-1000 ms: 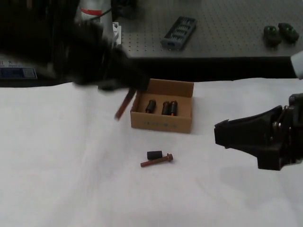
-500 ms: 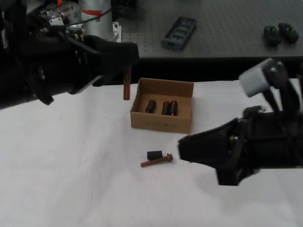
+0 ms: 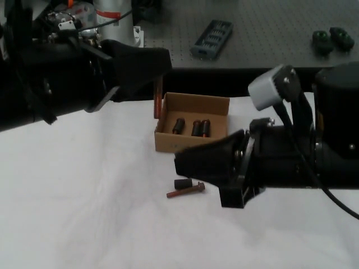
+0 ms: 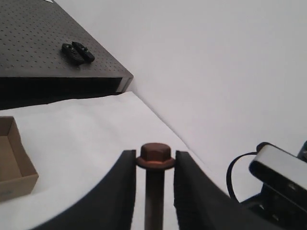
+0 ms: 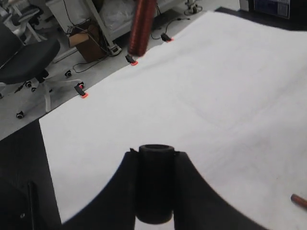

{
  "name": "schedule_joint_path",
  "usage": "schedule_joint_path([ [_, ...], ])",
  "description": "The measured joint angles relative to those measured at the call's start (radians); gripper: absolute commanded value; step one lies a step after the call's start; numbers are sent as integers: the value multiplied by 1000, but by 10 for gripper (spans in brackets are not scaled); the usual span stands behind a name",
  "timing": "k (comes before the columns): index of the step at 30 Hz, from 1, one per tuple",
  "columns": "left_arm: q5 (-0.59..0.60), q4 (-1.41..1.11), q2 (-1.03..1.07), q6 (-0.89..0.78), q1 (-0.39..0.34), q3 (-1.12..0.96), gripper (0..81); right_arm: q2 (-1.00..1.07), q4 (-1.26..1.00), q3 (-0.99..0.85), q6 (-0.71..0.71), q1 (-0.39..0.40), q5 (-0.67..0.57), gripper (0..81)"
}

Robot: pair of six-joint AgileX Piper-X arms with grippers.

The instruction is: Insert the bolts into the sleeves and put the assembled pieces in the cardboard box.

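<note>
Ribbed black rack (image 3: 212, 38) on perforated board (image 3: 269, 33) (office chair (image 5: 24, 60) on floor).

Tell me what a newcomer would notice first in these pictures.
Two black arms dominate: the left gripper is shut on an upright bolt near the box, and the right gripper is shut on a sleeve. The box holds three assembled pieces. In front of it, a loose bolt and loose sleeve lie on the white cloth.

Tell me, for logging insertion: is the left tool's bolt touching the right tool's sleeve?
Apart. The right wrist view shows a plain gap between the bolt and the sleeve.
</note>
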Motion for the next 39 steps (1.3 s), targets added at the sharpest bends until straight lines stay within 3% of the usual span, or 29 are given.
schedule_joint_path([
  [17,80,-56,0,-18,0,0,6,43,-277,0,169,0,-13,19],
  [39,57,-112,0,-14,0,20,6,43,-302,0,207,0,-134,19],
])
